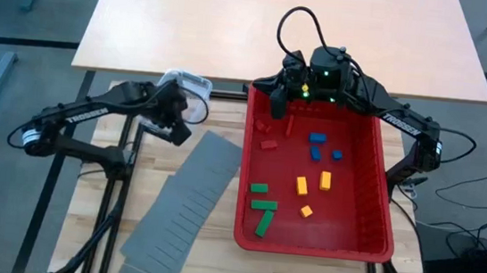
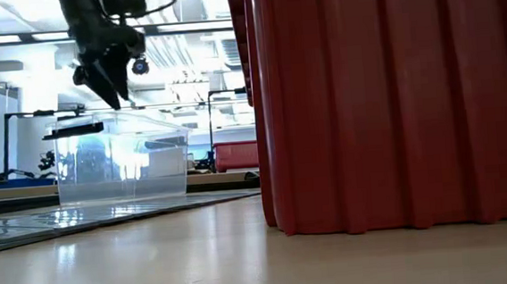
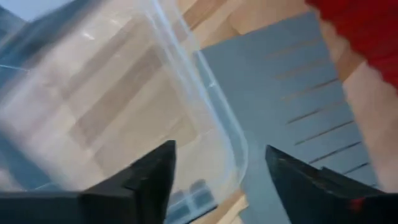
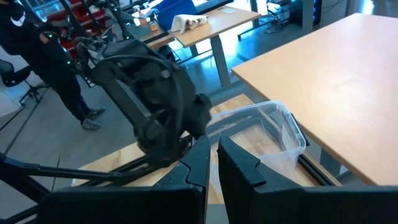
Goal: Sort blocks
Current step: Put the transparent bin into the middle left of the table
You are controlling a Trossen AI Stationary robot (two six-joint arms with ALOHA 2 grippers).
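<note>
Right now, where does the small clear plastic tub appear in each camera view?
High view: small clear plastic tub, left of the red plastic bin.
Low view: left; bin wall right.
Left wrist view: fills left; bin corner.
Right wrist view: centre-right; bin absent.

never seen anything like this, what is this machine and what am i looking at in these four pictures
It is a robot with two dark arms at a wooden table, meant to sort toy blocks. One picture looks straight down, one looks level across the tabletop, and two come from cameras on the wrists. The coloured blocks lie in a red bin. Grey slotted panels lie beside it. The left end effector hovers over a clear plastic tub, fingers apart and nothing between them. The right end effector waits at the bin's far edge, fingers shut and holding nothing.
</note>
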